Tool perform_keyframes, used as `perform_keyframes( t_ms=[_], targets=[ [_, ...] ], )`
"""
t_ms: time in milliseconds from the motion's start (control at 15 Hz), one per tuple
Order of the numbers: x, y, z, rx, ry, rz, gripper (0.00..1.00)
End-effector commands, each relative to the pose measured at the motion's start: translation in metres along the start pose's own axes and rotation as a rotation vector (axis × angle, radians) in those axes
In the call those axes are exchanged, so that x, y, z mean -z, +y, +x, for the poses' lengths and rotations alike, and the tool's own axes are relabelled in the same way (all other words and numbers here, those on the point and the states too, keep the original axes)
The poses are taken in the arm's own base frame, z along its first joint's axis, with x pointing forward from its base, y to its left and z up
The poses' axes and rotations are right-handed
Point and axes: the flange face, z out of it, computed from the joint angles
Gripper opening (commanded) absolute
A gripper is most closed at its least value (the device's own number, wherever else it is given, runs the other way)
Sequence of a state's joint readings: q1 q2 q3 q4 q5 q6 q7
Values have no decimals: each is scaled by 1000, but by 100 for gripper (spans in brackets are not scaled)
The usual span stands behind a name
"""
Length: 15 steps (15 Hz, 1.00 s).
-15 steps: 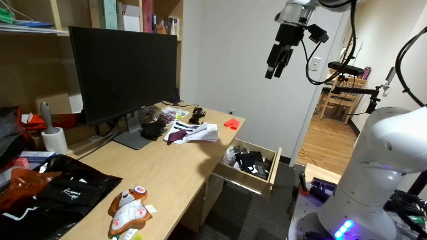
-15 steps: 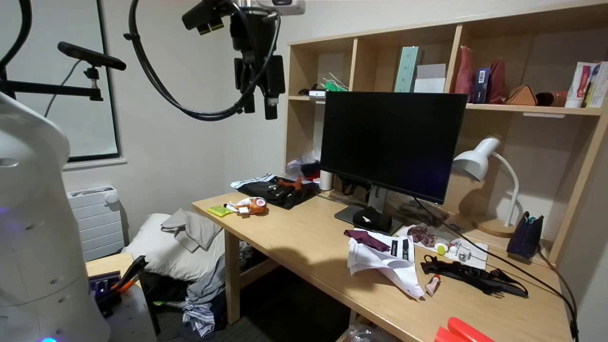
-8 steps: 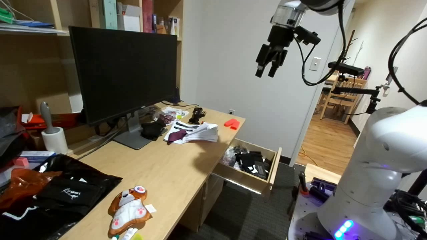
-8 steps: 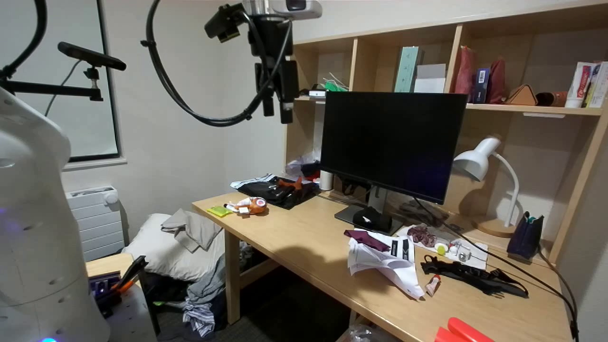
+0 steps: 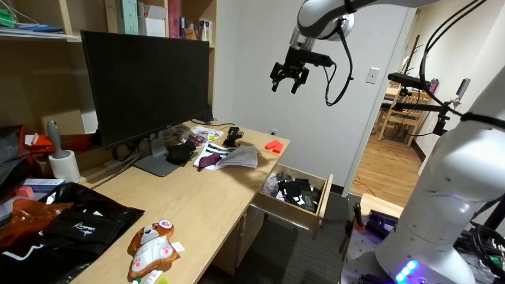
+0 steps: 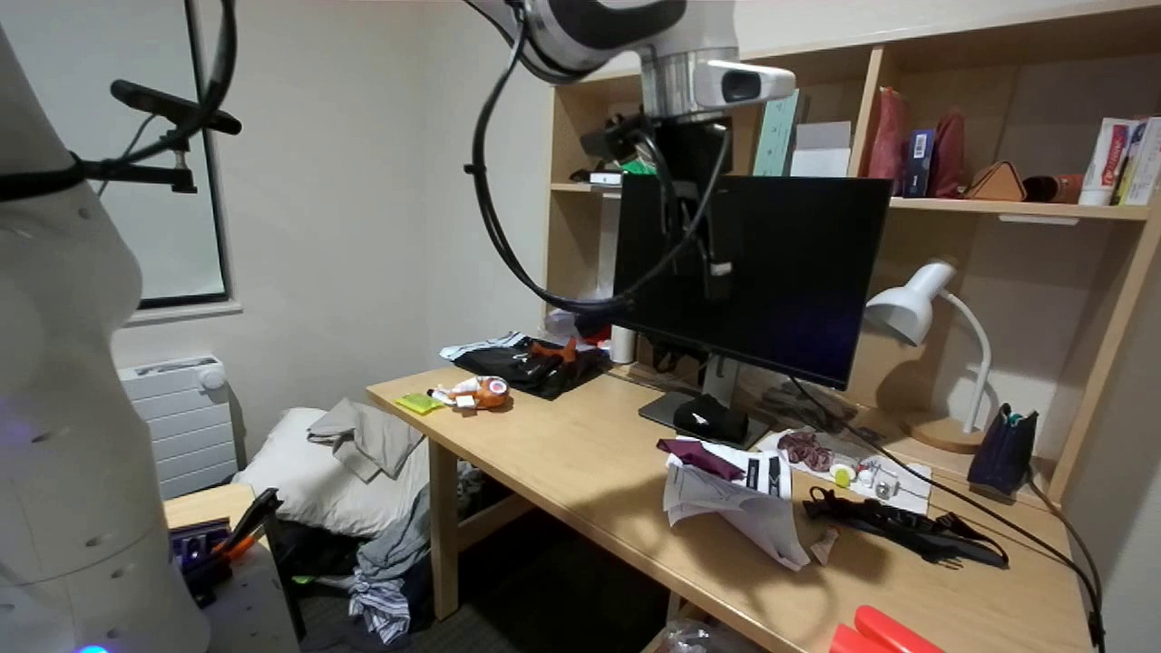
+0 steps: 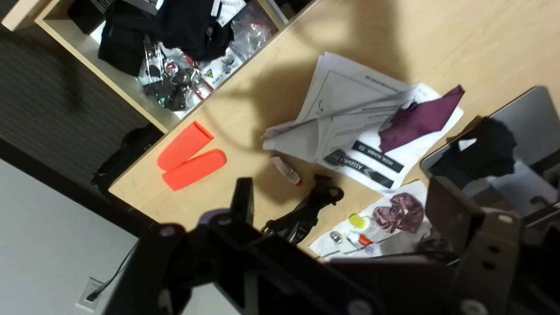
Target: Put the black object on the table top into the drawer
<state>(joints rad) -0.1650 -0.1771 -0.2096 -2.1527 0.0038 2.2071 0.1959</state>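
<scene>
Two small black items could be the black object. A black strappy bundle lies on the table top (image 5: pixel 189 197), near its far end in an exterior view (image 5: pixel 233 136); the bundle also shows in an exterior view (image 6: pixel 907 528) and the wrist view (image 7: pixel 302 214). A black lump (image 5: pixel 179 154) sits at the monitor's foot, also seen in the wrist view (image 7: pixel 485 144). The drawer (image 5: pixel 324 197) is pulled out below the desk, holding black items and plastic bags. My gripper (image 5: pixel 284 89) is open and empty, high above the desk's far end; its fingers (image 7: pixel 350 197) frame the bundle's area.
A large monitor (image 5: pixel 150 86) stands at the desk's back. Papers with a maroon cloth (image 5: pixel 210 161) lie beside the bundle. Red-orange pieces (image 5: pixel 275 146) lie near the edge above the drawer. A plush dog (image 5: pixel 154 248) and black bag (image 5: pixel 79 232) lie nearer. A lamp (image 6: pixel 916 304) stands behind.
My gripper has moved over the desk, leftward in an exterior view and right and down in an exterior view. The wrist has turned and the fingers are still wide open. The desk items have not moved.
</scene>
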Motion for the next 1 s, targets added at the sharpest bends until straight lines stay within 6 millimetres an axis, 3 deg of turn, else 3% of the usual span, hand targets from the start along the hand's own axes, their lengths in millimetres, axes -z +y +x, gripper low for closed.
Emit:
perform_keyframes(
  t_ms=[0,133,200,400,667,933],
  targets=[
    [-35,2,75,-123,22,-2,100],
    [-56,-1,107,-141,11,0,100],
    [-39,4,73,-105,13,-3,100],
    [-63,-1,102,-115,12,-15,100],
    [-62,-2,107,-116,19,-15,100],
    [-122,-27,132,-238,-49,-74,100]
  ],
)
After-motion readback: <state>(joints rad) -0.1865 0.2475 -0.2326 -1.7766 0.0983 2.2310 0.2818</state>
